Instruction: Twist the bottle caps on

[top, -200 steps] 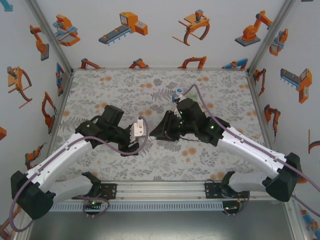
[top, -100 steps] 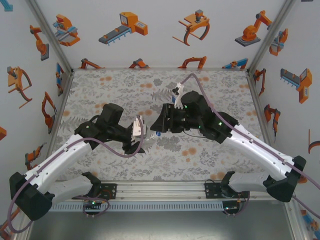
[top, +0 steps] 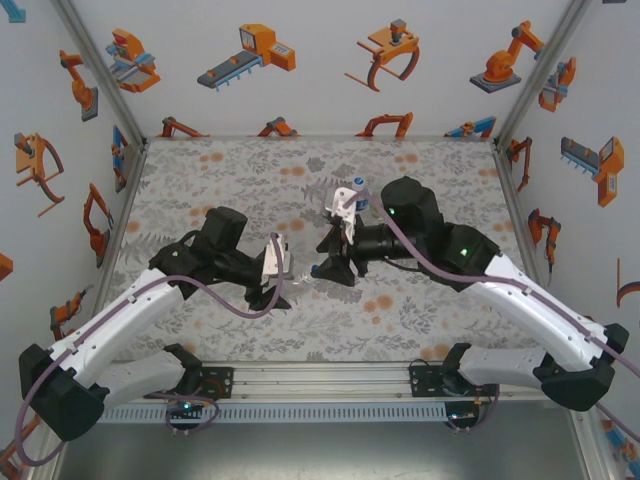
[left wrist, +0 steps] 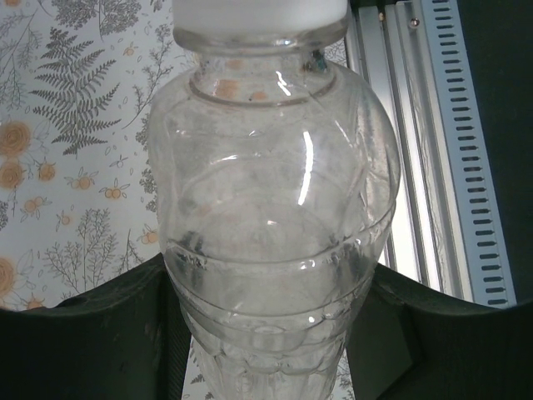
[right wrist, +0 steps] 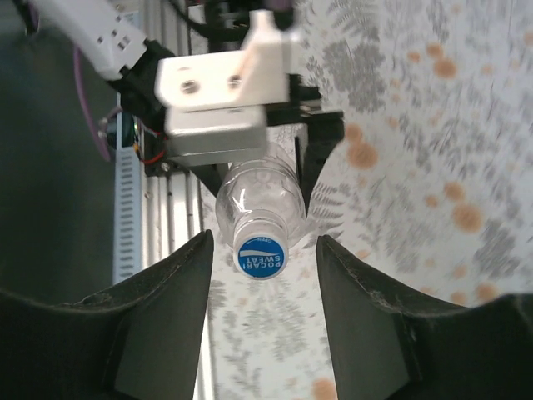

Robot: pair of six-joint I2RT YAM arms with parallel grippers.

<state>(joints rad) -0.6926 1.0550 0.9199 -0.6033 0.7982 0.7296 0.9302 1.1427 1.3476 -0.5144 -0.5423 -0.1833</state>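
While the left gripper (left wrist: 266, 333) clamps the clear bottle (left wrist: 266, 208) sideways over the floral table (top: 200, 170), the right gripper's (right wrist: 262, 242) 2 jaws stand apart, flanking its blue-and-white cap (right wrist: 261, 257) untouched.

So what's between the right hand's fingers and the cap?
Nothing: in the right wrist view the cap sits between the open fingers of the right hand, bare gaps either side.

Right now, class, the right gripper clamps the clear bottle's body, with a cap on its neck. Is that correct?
Not quite: the left gripper clamps the clear bottle by its body, as the left wrist view shows. The cap is on its neck.
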